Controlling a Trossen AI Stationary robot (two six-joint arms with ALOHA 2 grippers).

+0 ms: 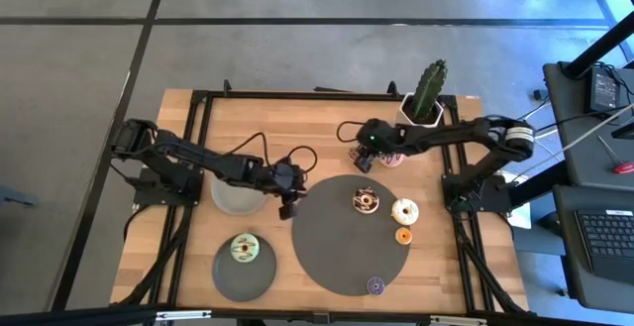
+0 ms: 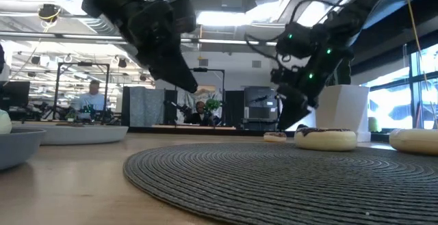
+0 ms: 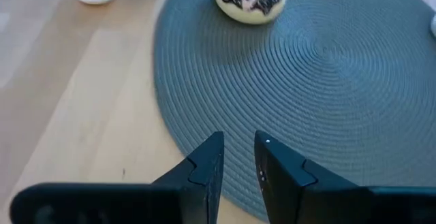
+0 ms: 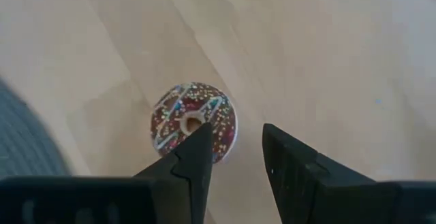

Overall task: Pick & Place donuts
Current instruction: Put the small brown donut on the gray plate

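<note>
Several toy donuts show in the high view. A chocolate pink-striped one (image 1: pixel 366 201), a white one (image 1: pixel 404 210), an orange one (image 1: pixel 403 235) and a purple one (image 1: pixel 375 285) lie on the large dark grey disc (image 1: pixel 332 247). A pale green donut (image 1: pixel 244 248) sits on a small grey plate (image 1: pixel 260 271). A chocolate sprinkled donut (image 4: pixel 194 120) lies flat on the bare wood beyond the disc's far edge. My right gripper (image 4: pixel 238 142) hovers open just above it, fingers pointing down. My left gripper (image 3: pixel 238 156) hangs over the disc's left edge, narrowly open and empty.
A second small whitish plate (image 1: pixel 230 199) lies under the left arm. A potted cactus in a white pot (image 1: pixel 426 103) stands at the far edge, right behind the right arm. Black frame rails run along both table sides. People sit in the room beyond the table.
</note>
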